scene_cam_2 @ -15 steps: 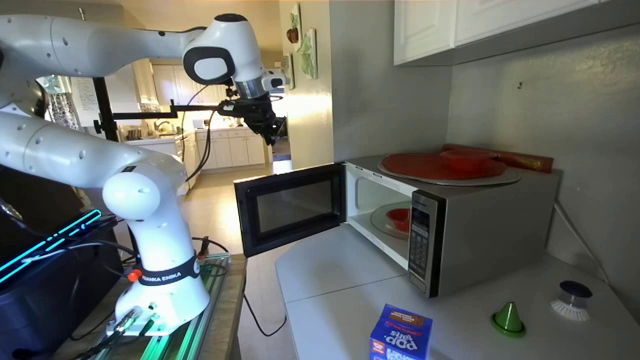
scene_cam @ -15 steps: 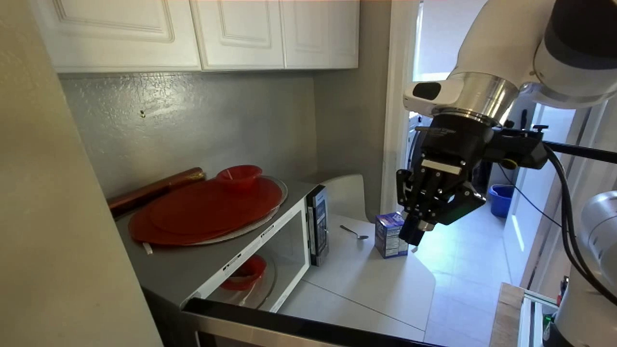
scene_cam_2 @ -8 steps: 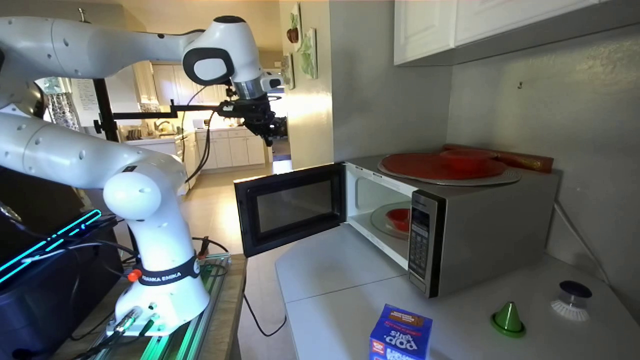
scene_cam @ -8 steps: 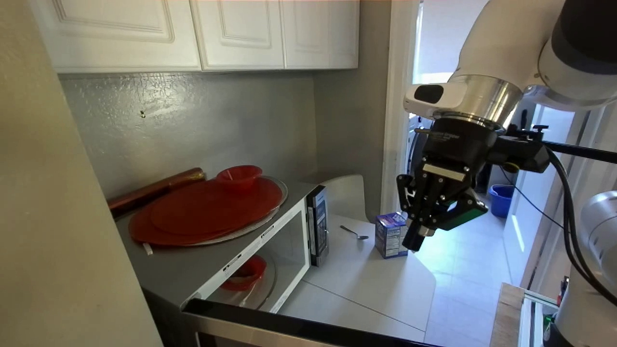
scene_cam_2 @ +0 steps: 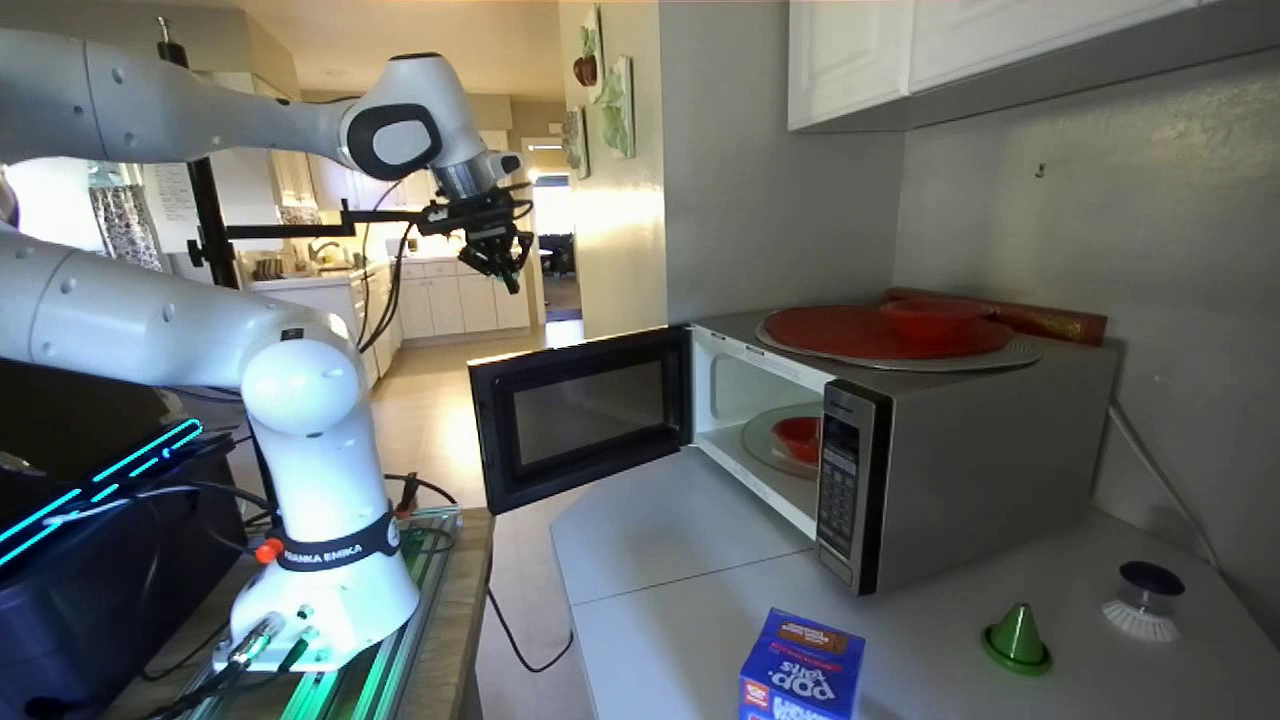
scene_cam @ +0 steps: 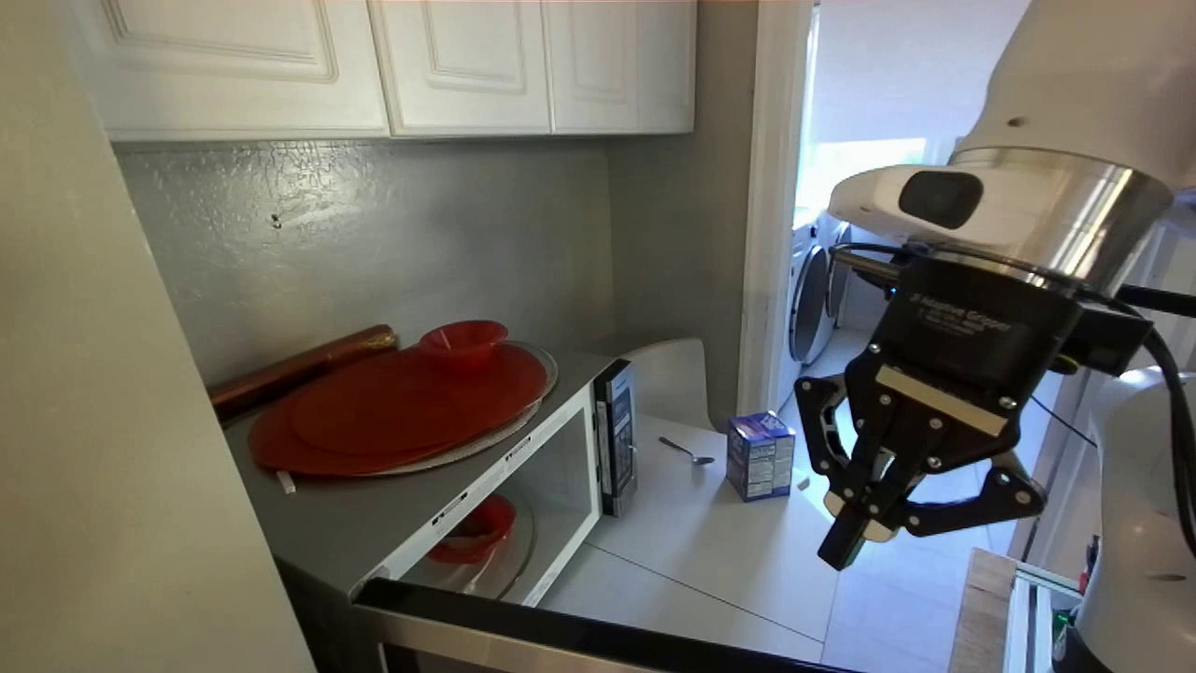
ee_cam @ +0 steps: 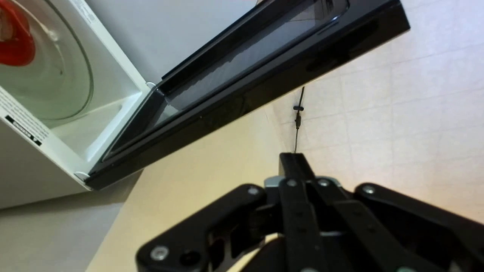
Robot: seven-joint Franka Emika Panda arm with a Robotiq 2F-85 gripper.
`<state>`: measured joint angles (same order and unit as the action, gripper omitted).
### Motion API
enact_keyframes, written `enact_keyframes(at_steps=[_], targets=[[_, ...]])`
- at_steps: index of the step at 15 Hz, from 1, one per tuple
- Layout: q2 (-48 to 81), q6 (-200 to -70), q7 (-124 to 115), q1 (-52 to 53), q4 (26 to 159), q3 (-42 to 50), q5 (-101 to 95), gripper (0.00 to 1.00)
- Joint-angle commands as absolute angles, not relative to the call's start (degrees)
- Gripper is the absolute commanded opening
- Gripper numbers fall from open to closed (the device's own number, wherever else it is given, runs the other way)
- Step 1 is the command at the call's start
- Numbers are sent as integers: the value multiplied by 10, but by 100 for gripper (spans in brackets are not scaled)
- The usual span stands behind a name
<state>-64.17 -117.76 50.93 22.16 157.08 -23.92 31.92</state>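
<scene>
Microwave door stands wide open on the gray microwave in an exterior view, its top edge lower than the gripper. In an exterior view, the fingers are closed together, above and apart from the door, with a spoon and a blue-purple box on the white counter beyond. In the wrist view, the door slants across ahead of the closed gripper, a gap between them; a red bowl rests on the glass turntable inside.
</scene>
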Motion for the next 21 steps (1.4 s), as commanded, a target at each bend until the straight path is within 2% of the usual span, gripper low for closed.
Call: enact_keyframes(at_steps=[1,10,21], targets=[[-605,-1228,477,280,1567,-255,240,0],[-452,-1337,382,329,1572,-280,58,0],[-385,-1360,363,450,1575,-212,-15,0]])
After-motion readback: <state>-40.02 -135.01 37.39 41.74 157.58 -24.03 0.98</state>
